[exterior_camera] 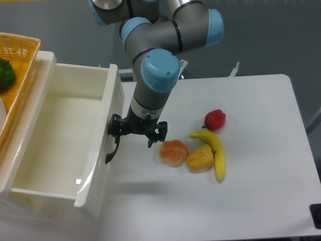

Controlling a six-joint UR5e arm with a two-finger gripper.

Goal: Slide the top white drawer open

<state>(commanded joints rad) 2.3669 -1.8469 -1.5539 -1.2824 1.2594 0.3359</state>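
At the far left, a yellow woven basket [20,60] sits on top of the cabinet, holding a green pepper [5,74] at the picture's edge. Beside and below it, the top white drawer [60,145] stands pulled well out over the left part of the white table [251,201]. It is a deep, glossy cream-white plastic tray. Its long axis runs from far to near along the panelled front, and its open mouth faces up. The front panel faces right, toward the fruit, and carries a curved black handle [111,153] on its outer face.

The arm [155,70], grey tubes with light-blue joint caps, reaches down from the top of the view, its wrist pointing almost straight down just right of the drawer front. The gripper [136,131] hangs low over the table with its black fingers spread wide; the left finger [116,128] sits at the handle's upper end, touching or nearly so, while the right finger [156,135] hangs free above the table.

To the right lie a round orange-brown bread roll, touching a lumpy yellow pepper [200,157]. A banana [215,150] curves around that pepper. A red pepper [215,119] lies just beyond the banana's far end.
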